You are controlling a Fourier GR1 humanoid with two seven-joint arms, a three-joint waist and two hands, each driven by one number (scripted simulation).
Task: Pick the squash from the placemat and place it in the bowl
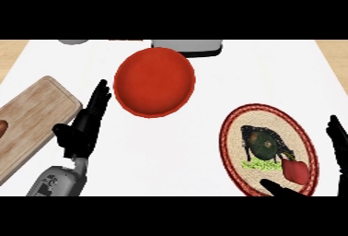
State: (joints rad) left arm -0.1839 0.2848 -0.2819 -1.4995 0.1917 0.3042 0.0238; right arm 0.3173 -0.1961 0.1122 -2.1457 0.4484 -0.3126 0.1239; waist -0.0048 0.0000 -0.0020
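A dark green squash (261, 143) lies on the round woven placemat (232, 138) with a red rim, at the right. A red vegetable (295, 169) lies just below the squash on the same mat. The red bowl (154, 81) stands upper centre, holding nothing. My right hand (338, 138) shows at the right edge beside the mat, fingers straight, with its thumb (280, 189) reaching over the mat's lower rim. It holds nothing. My left hand (87, 122) stands open, fingers up, between the bowl and the wooden board.
A wooden cutting board (31, 122) lies at the left with a brown object at its left edge. A grey appliance (189, 47) and another grey item (73, 41) sit along the far edge. The counter (170, 152) is white.
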